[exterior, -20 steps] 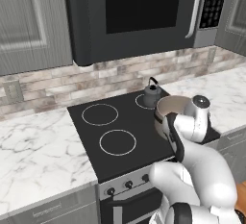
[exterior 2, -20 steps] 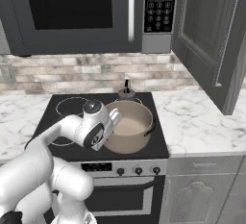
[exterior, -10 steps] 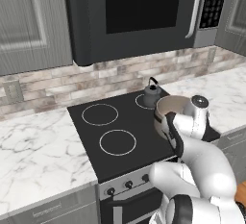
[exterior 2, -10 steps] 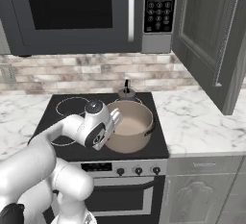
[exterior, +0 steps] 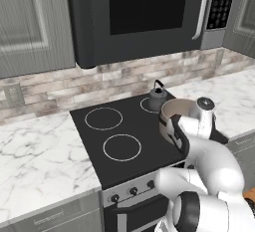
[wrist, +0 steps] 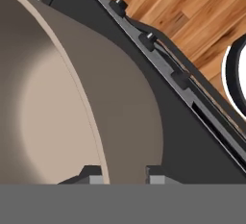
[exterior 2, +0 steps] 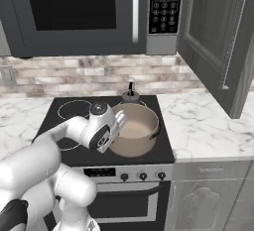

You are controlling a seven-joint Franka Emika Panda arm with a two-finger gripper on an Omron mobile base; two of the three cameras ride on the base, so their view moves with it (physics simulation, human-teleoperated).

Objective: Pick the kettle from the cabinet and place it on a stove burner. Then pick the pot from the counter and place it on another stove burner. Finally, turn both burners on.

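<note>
The wide tan pot (exterior 2: 138, 137) sits on the front right burner of the black stovetop (exterior: 88, 137). Behind it the small dark kettle (exterior 2: 131, 95) (exterior: 158, 95) stands upright on the back right burner. My gripper (wrist: 124, 174) is at the pot's (wrist: 57, 98) rim, one fingertip inside the wall and one outside. A gap shows between the outer fingertip and the wall, so the gripper is open. From the right base camera my gripper (exterior 2: 119, 124) is at the pot's left rim. The pot's (exterior: 175, 107) near side is in plain view.
The two left burner rings (exterior: 103, 118) (exterior: 122, 147) are bare. Stove knobs (exterior 2: 143, 176) (wrist: 146, 39) line the front panel. A dark microwave (exterior 2: 84, 12) hangs above, and the cabinet door (exterior 2: 218, 41) stands open at right. White marble counter (exterior 2: 208, 121) (exterior: 40, 146) flanks the stove.
</note>
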